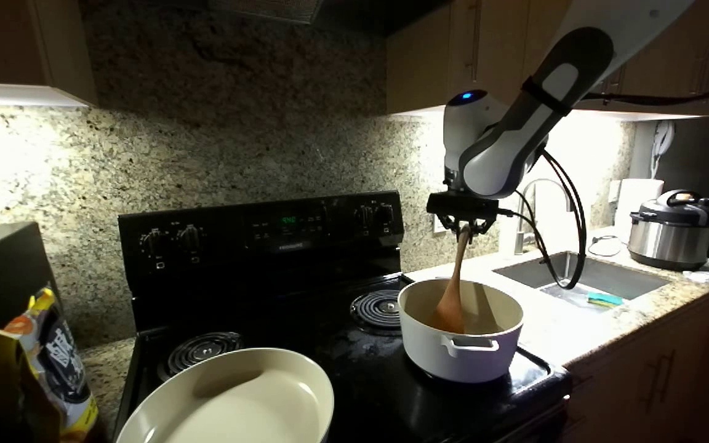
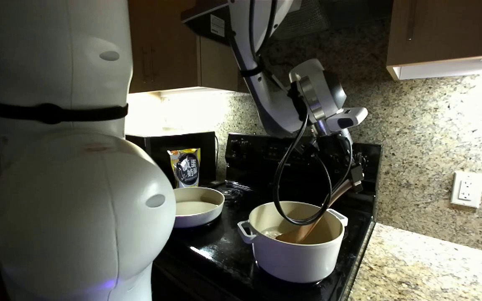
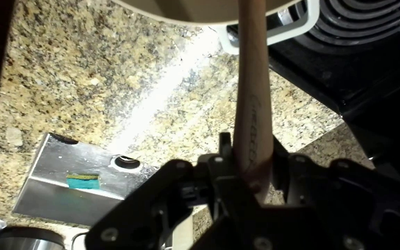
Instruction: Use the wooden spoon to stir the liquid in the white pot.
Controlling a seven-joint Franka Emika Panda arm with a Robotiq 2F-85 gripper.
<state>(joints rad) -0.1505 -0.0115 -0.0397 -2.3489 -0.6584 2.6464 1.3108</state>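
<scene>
The wooden spoon stands tilted inside the white pot, bowl end down and handle up. Spoon and pot show in both exterior views, the spoon leaning against or near the rim of the pot. My gripper is above the pot, shut on the upper end of the handle. In the wrist view the handle runs between the fingers of the gripper, and only part of the pot shows. The liquid shows only as a small glint low inside the pot; the near wall hides most of it.
A cream oval dish sits on the stove beside the pot. A snack bag stands beyond the dish. A sink with a sponge and a steel cooker are along the counter. The arm's cable loops near the pot.
</scene>
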